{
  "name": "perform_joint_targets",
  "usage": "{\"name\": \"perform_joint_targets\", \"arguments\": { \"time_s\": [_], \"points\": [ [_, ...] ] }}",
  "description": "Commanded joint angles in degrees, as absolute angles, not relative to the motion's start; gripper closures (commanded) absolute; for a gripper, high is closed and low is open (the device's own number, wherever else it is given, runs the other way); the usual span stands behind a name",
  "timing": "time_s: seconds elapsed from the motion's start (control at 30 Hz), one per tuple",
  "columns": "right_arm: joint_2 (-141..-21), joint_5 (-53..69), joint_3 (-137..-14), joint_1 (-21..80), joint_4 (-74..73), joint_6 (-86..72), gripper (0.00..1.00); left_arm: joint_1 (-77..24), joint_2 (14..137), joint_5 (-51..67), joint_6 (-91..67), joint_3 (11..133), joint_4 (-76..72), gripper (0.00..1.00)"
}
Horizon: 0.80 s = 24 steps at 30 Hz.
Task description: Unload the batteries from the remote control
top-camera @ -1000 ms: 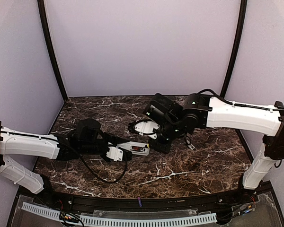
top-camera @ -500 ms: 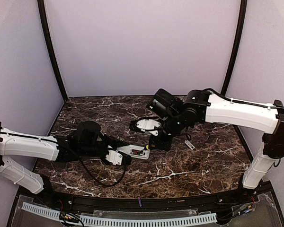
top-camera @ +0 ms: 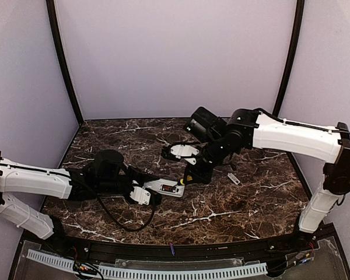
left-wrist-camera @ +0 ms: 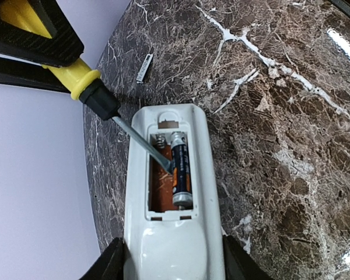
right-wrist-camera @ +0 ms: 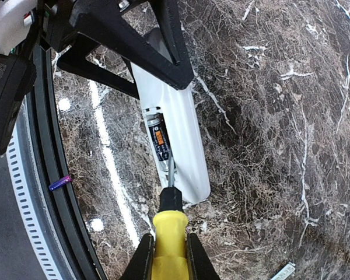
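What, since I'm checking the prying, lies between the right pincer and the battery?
A screwdriver: yellow handle in the right pincer, shaft tip at the battery inside the remote. Both wrist views show it.

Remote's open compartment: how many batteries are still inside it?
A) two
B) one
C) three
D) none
B: the left wrist view shows a single battery lying in the remote, and the screwdriver tip reaches into the bare half beside it.
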<state>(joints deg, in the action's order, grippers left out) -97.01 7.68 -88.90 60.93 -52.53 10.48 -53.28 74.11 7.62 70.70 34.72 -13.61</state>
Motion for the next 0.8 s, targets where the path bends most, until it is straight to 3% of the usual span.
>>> {"name": "perform_joint_targets", "arguments": {
  "time_s": [0.0,0.43,0.77],
  "points": [
    [-98.4,5.6,-89.4,61.0,-54.6,10.0,1.0,-53.4,72.4,7.2,71.2,34.4,-14.7,1.0],
    [-100.4,-4.0,-92.9,63.4,-59.4,8.8,1.0,-53.4,73.5,6.6,71.5,34.8,-14.0,1.0],
    [-100.7,-0.8,-91.7,63.7,-57.6,9.9,1.0,-53.6,73.5,7.0,71.4,34.7,-14.1,1.0]
  ]
}}
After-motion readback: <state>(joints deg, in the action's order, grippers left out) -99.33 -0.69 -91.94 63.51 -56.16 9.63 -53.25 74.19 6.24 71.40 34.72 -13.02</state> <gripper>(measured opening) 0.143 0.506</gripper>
